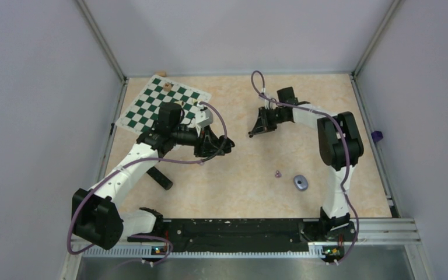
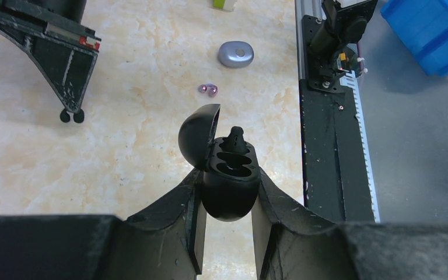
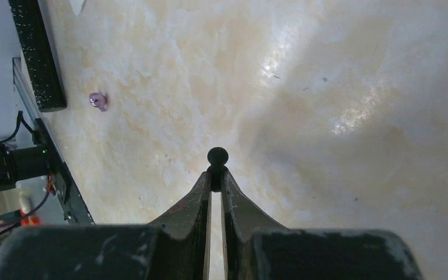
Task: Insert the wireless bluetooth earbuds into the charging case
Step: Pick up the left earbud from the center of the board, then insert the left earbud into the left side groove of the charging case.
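My left gripper (image 2: 230,182) is shut on the black charging case (image 2: 231,181), held above the table with its lid (image 2: 198,135) open. One glossy black earbud (image 2: 236,137) sticks up out of the far slot; the near slot (image 2: 236,171) looks empty. My right gripper (image 3: 216,175) is shut on the other black earbud (image 3: 217,156), held over bare table. In the top view the two grippers (image 1: 224,146) (image 1: 255,129) face each other, a short way apart. A pale purple earbud (image 1: 277,174) lies on the table beside a closed grey-purple oval case (image 1: 301,182).
A green-and-white chessboard (image 1: 151,108) with a few pieces lies at the back left. A black bar (image 1: 162,178) lies under the left arm. The black base rail (image 1: 239,227) runs along the near edge. A blue bin (image 2: 437,29) stands beyond the rail.
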{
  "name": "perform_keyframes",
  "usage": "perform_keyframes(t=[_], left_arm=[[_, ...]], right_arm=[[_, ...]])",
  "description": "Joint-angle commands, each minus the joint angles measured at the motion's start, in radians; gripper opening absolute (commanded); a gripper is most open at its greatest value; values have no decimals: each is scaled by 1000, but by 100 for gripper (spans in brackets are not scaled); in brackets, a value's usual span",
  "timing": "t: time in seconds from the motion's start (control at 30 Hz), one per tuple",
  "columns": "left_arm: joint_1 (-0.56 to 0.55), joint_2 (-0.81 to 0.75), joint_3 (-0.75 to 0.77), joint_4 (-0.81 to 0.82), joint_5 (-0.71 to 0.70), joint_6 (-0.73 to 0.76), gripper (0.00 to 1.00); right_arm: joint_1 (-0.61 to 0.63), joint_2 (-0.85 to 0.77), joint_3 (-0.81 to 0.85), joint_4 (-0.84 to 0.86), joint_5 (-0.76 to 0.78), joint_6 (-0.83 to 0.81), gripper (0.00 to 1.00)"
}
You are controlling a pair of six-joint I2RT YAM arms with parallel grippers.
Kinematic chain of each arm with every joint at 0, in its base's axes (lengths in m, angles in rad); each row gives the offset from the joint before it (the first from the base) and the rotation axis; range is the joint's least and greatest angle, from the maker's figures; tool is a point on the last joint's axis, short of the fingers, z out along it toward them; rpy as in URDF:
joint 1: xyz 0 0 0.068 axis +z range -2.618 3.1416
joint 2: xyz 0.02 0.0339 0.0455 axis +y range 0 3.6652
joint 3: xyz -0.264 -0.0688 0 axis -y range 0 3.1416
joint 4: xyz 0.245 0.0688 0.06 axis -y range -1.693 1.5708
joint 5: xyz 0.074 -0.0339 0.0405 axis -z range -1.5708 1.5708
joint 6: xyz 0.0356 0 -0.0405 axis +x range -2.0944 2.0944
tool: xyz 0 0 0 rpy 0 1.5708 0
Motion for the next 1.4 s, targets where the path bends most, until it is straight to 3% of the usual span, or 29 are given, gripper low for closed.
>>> perform_keyframes(t=[0.0, 0.53, 1.07, 1.37], left_arm=[[-10, -3, 19, 49, 25, -11, 0], [-12, 32, 13, 87, 61, -68, 0], [-13, 49, 5, 134, 101, -121, 0], [-12, 51, 5, 136, 93, -121, 0]], right_arm=[[-4, -193, 22, -3, -3, -82, 7], [19, -657, -61, 85, -133, -206, 9], [238, -780, -175, 161, -179, -257, 10], [287, -793, -184, 136, -227, -300, 11]])
